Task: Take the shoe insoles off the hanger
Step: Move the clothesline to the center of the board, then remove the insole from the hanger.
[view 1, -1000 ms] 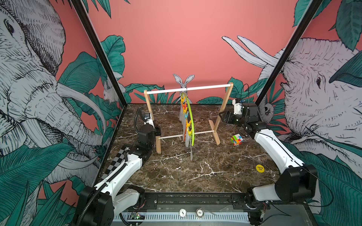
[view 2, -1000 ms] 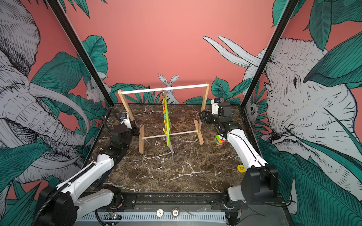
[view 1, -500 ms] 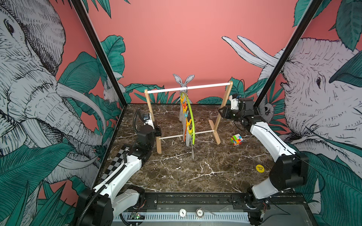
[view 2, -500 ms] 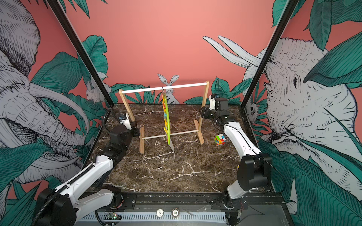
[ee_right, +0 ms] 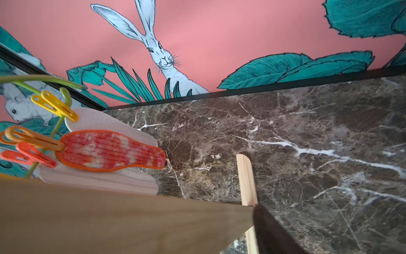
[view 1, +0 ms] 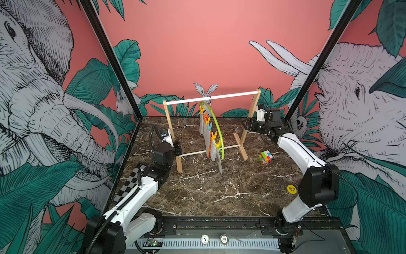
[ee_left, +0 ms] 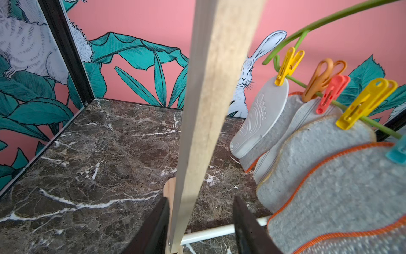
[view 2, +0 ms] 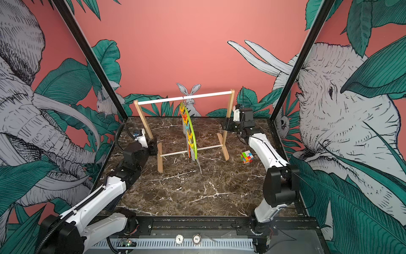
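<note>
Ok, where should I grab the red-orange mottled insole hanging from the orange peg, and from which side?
Probably its free lower end, away from the orange peg. The red-orange mottled insole hangs flat and thin, so pinch across its two faces. Come in from the side of the right claw, where the mottled face shows.

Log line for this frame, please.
left gripper: open astride rack post | right gripper: at opposite post | shoe insoles: pegged on hanger
</note>
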